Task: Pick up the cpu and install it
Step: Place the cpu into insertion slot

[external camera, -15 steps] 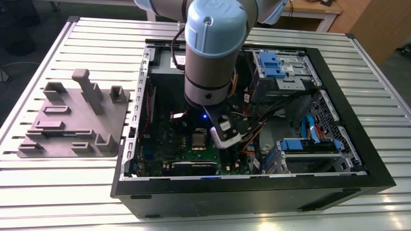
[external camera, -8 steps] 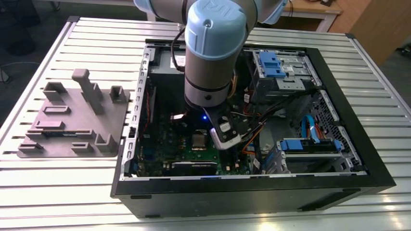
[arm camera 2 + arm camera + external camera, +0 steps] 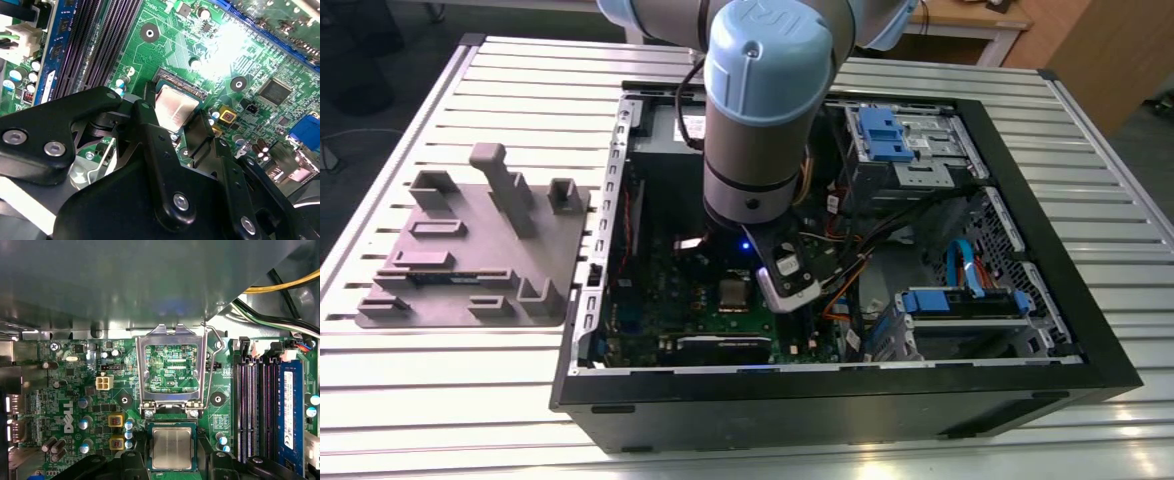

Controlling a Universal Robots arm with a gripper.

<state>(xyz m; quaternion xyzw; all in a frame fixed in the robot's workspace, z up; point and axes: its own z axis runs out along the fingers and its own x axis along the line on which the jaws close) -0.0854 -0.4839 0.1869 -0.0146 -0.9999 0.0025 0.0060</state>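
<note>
The cpu (image 3: 171,447), a small square chip with a shiny silver top, lies flat in its socket on the green motherboard (image 3: 75,390) inside the open computer case (image 3: 1067,330). It also shows as a small square (image 3: 734,293) just beside the arm's tool in the exterior view. My gripper (image 3: 171,462) is low over it, one black finger (image 3: 145,112) on each side of the chip (image 3: 175,107). The jaws are closed on the chip and hold it. The socket's metal load plate (image 3: 171,367) stands flipped up.
Memory slots and a blue-labelled memory stick (image 3: 292,415) run beside the socket. Cables (image 3: 881,235) and blue drive bays (image 3: 901,140) fill the case on the exterior view's right. A grey fixture tray (image 3: 467,250) sits on the slatted table (image 3: 427,400) on the exterior view's left.
</note>
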